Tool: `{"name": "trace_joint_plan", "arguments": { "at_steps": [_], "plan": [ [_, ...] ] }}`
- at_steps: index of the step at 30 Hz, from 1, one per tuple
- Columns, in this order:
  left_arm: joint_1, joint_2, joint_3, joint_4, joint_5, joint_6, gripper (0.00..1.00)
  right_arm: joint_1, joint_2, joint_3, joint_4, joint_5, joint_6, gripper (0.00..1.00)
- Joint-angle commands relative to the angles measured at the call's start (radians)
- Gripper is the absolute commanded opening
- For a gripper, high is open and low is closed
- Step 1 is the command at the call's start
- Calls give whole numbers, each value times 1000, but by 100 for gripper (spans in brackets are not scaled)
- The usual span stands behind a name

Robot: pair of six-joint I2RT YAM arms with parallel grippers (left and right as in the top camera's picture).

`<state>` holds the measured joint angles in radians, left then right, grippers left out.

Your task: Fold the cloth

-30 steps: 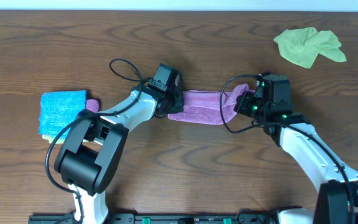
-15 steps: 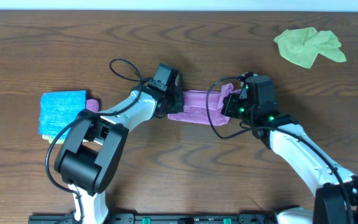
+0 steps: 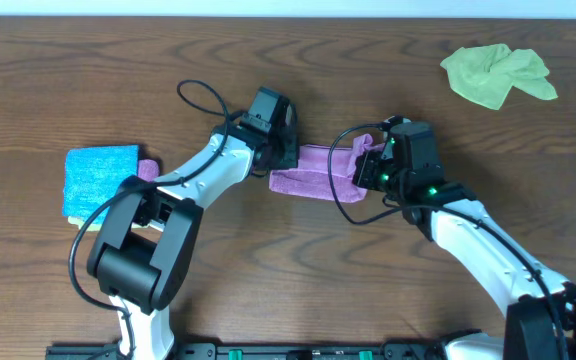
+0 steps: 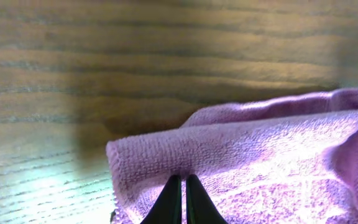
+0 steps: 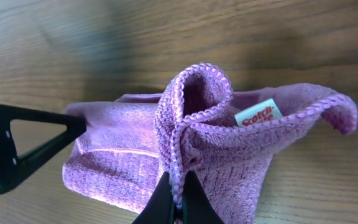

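Tabletop [image 3: 68, 60] of dark wood, seen from overhead, with the cloth [image 3: 313, 172] at centre frame: a mauve microfibre towel, bunched into a short band between the two arms. Left gripper [image 3: 282, 158] is closed at the band's left end, and its wrist view shows the tips [image 4: 174, 198] over the cloth with nothing between them. Right gripper [image 5: 178, 190] is clamped on the stitched hem at the right end, which stands up as a loop. The small white tag [image 5: 257, 114] lies just to the right of that loop.

Hazards, as judged:
- The hem is held by a thin pinch only, so a sideways pull from either arm could draw it free.
- The upright loop may topple off-line, leaving the edges mismatched.
- The right arm's slack cable [image 3: 343, 195] hangs near the cloth and could drag it.
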<state>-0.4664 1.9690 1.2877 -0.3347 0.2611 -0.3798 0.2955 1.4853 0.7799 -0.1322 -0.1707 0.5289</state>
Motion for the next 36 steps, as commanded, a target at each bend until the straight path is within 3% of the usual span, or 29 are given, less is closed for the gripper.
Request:
{"name": "trace_joint_plan", "arguments": {
  "at_steps": [1, 16, 36],
  "plan": [
    [19, -8, 46, -23, -13, 35, 6, 27, -8, 25, 12, 10, -10, 1],
    [131, -13, 225, -186, -8, 67, 6, 82, 11, 82, -22, 29, -11, 1],
    [240, -127, 234, -262, -5, 96, 6, 252, 195, 257, -68, 52, -32, 1]
  ]
}}
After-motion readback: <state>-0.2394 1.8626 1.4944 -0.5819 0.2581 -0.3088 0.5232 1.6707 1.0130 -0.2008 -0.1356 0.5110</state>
